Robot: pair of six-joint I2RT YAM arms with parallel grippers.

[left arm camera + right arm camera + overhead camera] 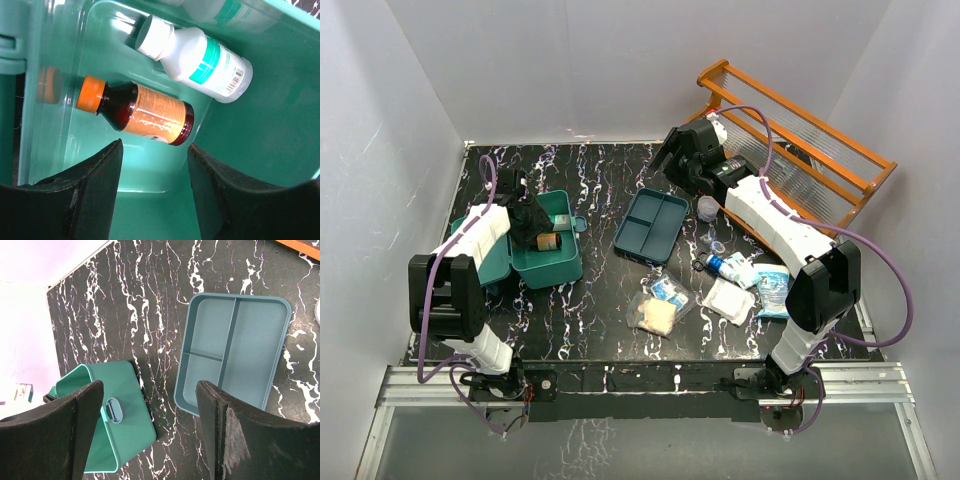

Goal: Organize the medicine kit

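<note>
top external: the medicine kit (560, 262) sits open at the left of the black marbled desk (600, 180), with the left fingers (536, 230) reaching into its box. the right fingers (672, 165) hang over the far middle of the desk, near the orange rack (800, 140). a divided tray (652, 225) lies to the right of the kit, apart from it, and packets (660, 305) lie near the front edge.

left wrist: the left fingers stand partly apart with nothing between them. beyond their tips, a brown bottle (145, 112) with an orange cap and a white bottle (200, 60) with a teal label lie on their sides in the kit, just beside each other.

right wrist: the right fingers are spread wide and empty, with the divided tray and the kit below them.
</note>
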